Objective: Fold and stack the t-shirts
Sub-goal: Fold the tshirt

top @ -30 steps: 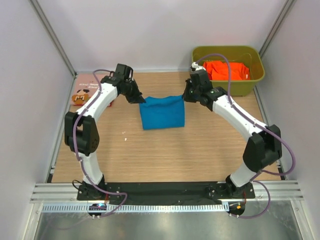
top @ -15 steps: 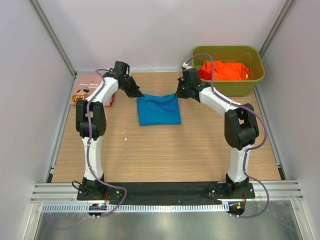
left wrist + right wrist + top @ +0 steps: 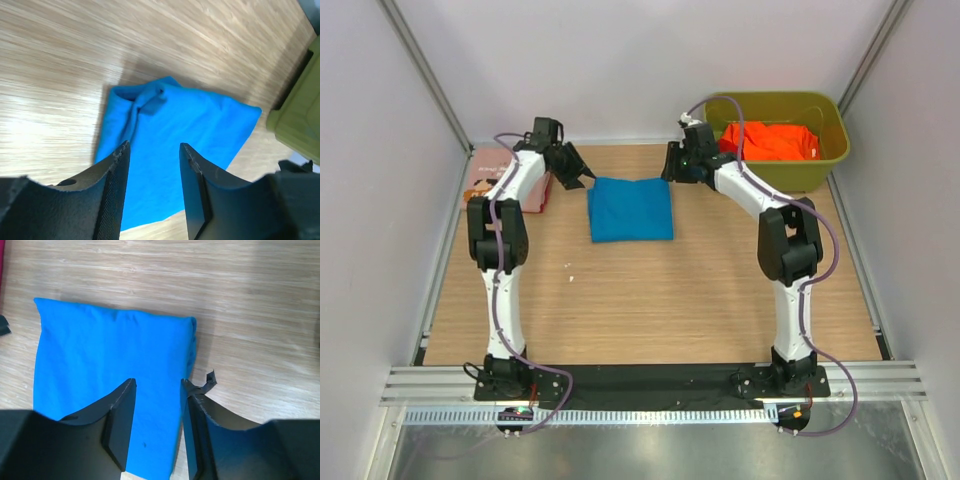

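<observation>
- Change: the left gripper (image 3: 154,145) and right gripper (image 3: 159,381), clamped on the blue t-shirt's (image 3: 631,210) far corners a second ago, have let go. Both now stand partly open, holding nothing, just off those corners.
- Blue t-shirt: a folded rectangle, flat on the table (image 3: 650,300) at far centre, set farther back than before, with one far corner slightly bunched.
- Meaning: this fold looks finished, and stacking is the likely next step.
- Other shirts: a pink t-shirt (image 3: 485,180) at the far left edge, and an orange t-shirt (image 3: 775,142) in the olive bin (image 3: 775,98) at far right.
- Surface: light wood grain.
- Room: pale walls with metal corner posts.
</observation>
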Robot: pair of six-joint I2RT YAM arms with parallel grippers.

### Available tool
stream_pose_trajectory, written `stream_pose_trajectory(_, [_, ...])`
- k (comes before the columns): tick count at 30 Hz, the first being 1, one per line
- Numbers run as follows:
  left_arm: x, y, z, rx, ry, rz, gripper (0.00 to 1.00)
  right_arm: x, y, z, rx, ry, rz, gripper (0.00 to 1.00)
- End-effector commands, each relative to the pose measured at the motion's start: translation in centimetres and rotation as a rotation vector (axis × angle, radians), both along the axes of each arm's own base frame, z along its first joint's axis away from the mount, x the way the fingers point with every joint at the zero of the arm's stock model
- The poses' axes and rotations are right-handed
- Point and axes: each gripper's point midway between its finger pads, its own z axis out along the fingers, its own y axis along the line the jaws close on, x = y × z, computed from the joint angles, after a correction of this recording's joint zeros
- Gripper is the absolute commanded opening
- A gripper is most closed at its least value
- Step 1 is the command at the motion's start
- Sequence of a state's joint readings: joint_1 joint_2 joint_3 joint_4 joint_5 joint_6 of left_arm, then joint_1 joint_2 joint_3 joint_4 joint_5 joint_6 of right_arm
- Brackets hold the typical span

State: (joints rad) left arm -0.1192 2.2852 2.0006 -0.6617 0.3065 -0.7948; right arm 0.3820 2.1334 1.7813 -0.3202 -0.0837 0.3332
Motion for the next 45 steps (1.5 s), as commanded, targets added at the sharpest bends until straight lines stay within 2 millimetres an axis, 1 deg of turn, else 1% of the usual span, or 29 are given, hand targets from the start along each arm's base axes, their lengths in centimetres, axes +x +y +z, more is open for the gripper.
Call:
stream_pose_trajectory(1, [1.5,1.7,8.6,0.054,-0.214,0.033,0.46,-1.3,-0.5,4.6,0.005,-0.061,0.026,0.48])
stream_pose_trajectory(3, [0.4,1.5,8.7,0.069,-0.217,0.027,0.45,-2.2,-1.0,4.9,0.001,-0.05,0.027,0.49])
stream_pose_trajectory(4, [-0.4,0.9,9.8,0.089,-0.24,0.014,0.46,-3.2,-1.1,3.9,-0.008,-0.005,0.034,0.49])
stream_pose_trajectory(5, [-1.1,0.7,8.7,0.103,-0.218,0.002,0.46,-3.9,-0.9,3.6,0.005,0.02,0.05,0.47])
stream_pose_trajectory(6, [-1.8,0.4,8.1,0.113,-0.203,-0.009,0.46,-4.6,-0.7,4.0,0.022,0.025,0.061,0.47])
stream_pose_trajectory(7, [-2.6,-0.1,7.7,0.119,-0.188,-0.033,0.47,-5.9,-0.5,2.8,0.038,0.069,0.075,0.47])
stream_pose_trajectory(8, [-3.2,-0.4,7.3,0.113,-0.17,-0.05,0.47,-6.4,-0.1,2.6,0.062,0.075,0.096,0.47])
stream_pose_trajectory(9, [-4.6,-0.3,5.3,0.121,-0.115,-0.059,0.46,-7.2,0.2,2.4,0.061,0.08,0.104,0.47])
stream_pose_trajectory(11, [-6.1,-0.4,4.0,0.136,-0.081,-0.074,0.46,-8.6,0.1,1.8,0.057,0.097,0.114,0.46])
stream_pose_trajectory(12, [-7.1,-0.3,2.4,0.15,-0.044,-0.086,0.46,-9.3,-0.1,1.1,0.053,0.117,0.116,0.46])
stream_pose_trajectory(13, [-7.7,-0.2,1.6,0.164,-0.028,-0.1,0.46,-9.7,-0.2,1.6,0.061,0.11,0.116,0.46])
stream_pose_trajectory(16, [-9.0,0.0,-0.8,0.178,0.021,-0.116,0.46,-11.1,-0.4,1.0,0.08,0.129,0.117,0.46])
stream_pose_trajectory(17, [-9.0,0.0,-1.2,0.179,0.016,-0.123,0.47,-11.5,-0.5,1.7,0.092,0.119,0.114,0.46])
stream_pose_trajectory(18, [-9.1,-0.3,-1.7,0.165,0.018,-0.136,0.47,-12.1,-0.8,0.9,0.087,0.136,0.112,0.46])
stream_pose_trajectory(20, [-8.8,-1.0,-2.1,0.138,-0.005,-0.165,0.47,-12.5,-0.9,1.1,0.094,0.124,0.111,0.46])
stream_pose_trajectory(21, [-8.7,-1.6,-2.2,0.106,-0.009,-0.187,0.48,-13.0,-1.1,0.2,0.087,0.142,0.102,0.46])
stream_pose_trajectory(23, [-8.5,-1.9,-2.3,0.093,-0.024,-0.194,0.48,-12.9,-1.6,-0.3,0.083,0.14,0.072,0.46])
stream_pose_trajectory(26, [-8.8,-1.5,-3.2,0.106,-0.003,-0.184,0.42,-13.2,-1.7,-1.1,0.086,0.145,0.063,0.47])
stream_pose_trajectory(27, [-8.8,-1.4,-3.4,0.107,0.003,-0.181,0.35,-13.2,-1.7,-1.2,0.088,0.143,0.06,0.47])
stream_pose_trajectory(29, [-9.1,-1.2,-4.2,0.111,0.025,-0.178,0.28,-13.0,-1.8,-1.6,0.091,0.138,0.05,0.49])
stream_pose_trajectory(30, [-9.2,-1.1,-4.7,0.11,0.034,-0.175,0.21,-12.9,-1.7,-2.1,0.089,0.144,0.047,0.49])
stream_pose_trajectory(32, [-9.4,-1.1,-5.3,0.101,0.049,-0.179,0.16,-12.3,-1.7,-2.4,0.088,0.132,0.04,0.51])
stream_pose_trajectory(33, [-9.4,-1.0,-5.6,0.098,0.053,-0.177,0.08,-12.1,-1.6,-2.4,0.089,0.129,0.037,0.51])
stream_pose_trajectory(35, [-9.5,-0.9,-5.9,0.096,0.056,-0.176,0.0,-11.6,-1.5,-3.1,0.086,0.125,0.03,0.54])
stream_pose_trajectory(40, [-10.1,-0.1,-7.3,0.09,0.099,-0.135,0.0,-9.9,-0.7,-3.7,0.104,0.104,0.033,0.59])
stream_pose_trajectory(41, [-10.2,0.0,-7.5,0.084,0.109,-0.121,0.0,-9.7,-0.5,-4.5,0.102,0.118,0.028,0.6])
stream_pose_trajectory(43, [-10.5,0.4,-8.0,0.086,0.12,-0.108,0.0,-8.9,-0.5,-4.6,0.105,0.106,0.013,0.61])
stream_pose_trajectory(44, [-10.5,0.4,-8.0,0.086,0.122,-0.103,0.0,-8.8,-0.5,-5.5,0.098,0.123,0.011,0.61])
stream_pose_trajectory(45, [-10.5,0.3,-8.0,0.083,0.121,-0.102,0.0,-8.6,-0.2,-5.5,0.107,0.12,0.012,0.61])
